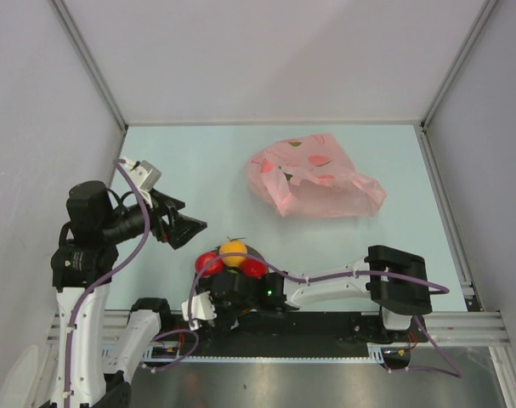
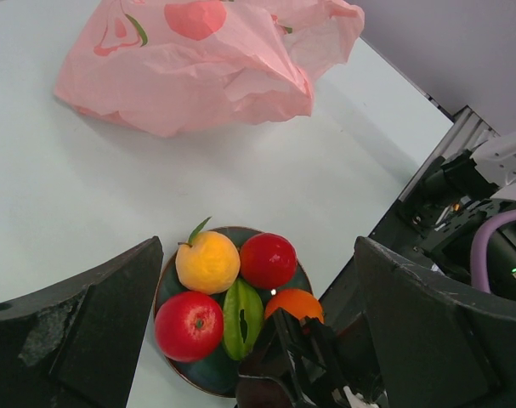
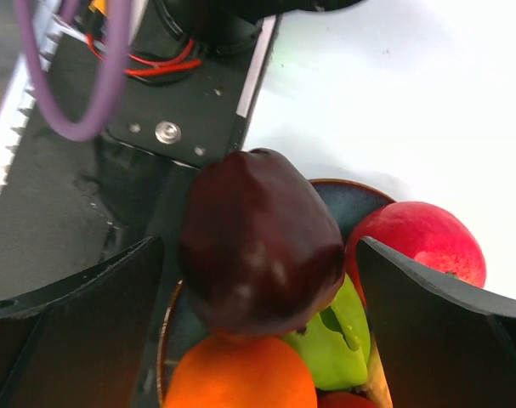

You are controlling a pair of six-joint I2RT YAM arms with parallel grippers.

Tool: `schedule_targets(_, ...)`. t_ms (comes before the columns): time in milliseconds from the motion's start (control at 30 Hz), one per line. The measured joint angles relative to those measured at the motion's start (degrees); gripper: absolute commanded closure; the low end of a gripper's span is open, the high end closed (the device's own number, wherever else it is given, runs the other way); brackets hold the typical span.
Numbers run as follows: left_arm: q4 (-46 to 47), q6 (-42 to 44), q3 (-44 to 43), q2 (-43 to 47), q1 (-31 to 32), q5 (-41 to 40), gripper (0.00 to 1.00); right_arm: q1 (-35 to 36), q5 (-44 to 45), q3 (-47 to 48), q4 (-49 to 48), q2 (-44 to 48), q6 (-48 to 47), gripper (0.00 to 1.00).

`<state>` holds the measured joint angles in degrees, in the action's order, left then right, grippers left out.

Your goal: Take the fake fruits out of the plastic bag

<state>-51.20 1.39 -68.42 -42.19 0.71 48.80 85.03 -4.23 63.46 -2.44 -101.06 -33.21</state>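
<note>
The pink plastic bag (image 1: 313, 178) lies crumpled at the back of the table, also in the left wrist view (image 2: 198, 68). A dark plate (image 2: 202, 374) near the arm bases holds a yellow-orange fruit (image 2: 207, 262), two red apples (image 2: 189, 325) (image 2: 269, 260), a green piece (image 2: 243, 317) and an orange (image 2: 293, 303). My right gripper (image 3: 258, 331) is open over the plate's near edge. A dark maroon fruit (image 3: 258, 255) sits between its fingers, resting on the orange (image 3: 240, 378) and green piece (image 3: 338, 340). My left gripper (image 1: 185, 229) is open and empty, raised left of the plate.
The metal rail and black base plate (image 3: 181, 110) with cables run along the near edge, right in front of the plate. Grey walls (image 1: 36, 102) close the table at left, right and back. The right arm (image 1: 343, 285) lies low along the front edge.
</note>
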Motion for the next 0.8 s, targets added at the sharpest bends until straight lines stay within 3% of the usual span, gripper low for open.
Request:
schedule_targets(433,0.92,-1.07,0.09,-1.07,0.00,0.92,0.00,0.83,-2.67,-0.13,0.50,2.34,-0.66,0.18)
schedule_targets(700,1.66,-2.27,0.28,-0.98,0.00,1.62,0.00,0.44,-4.00,-0.13,0.42,1.27,-1.57,0.18)
schedule_targets(800,2.58,-2.75,0.79,-0.52,-0.02,2.10,0.00,0.44,-3.93,-0.13,0.44,0.15,-2.01,0.23)
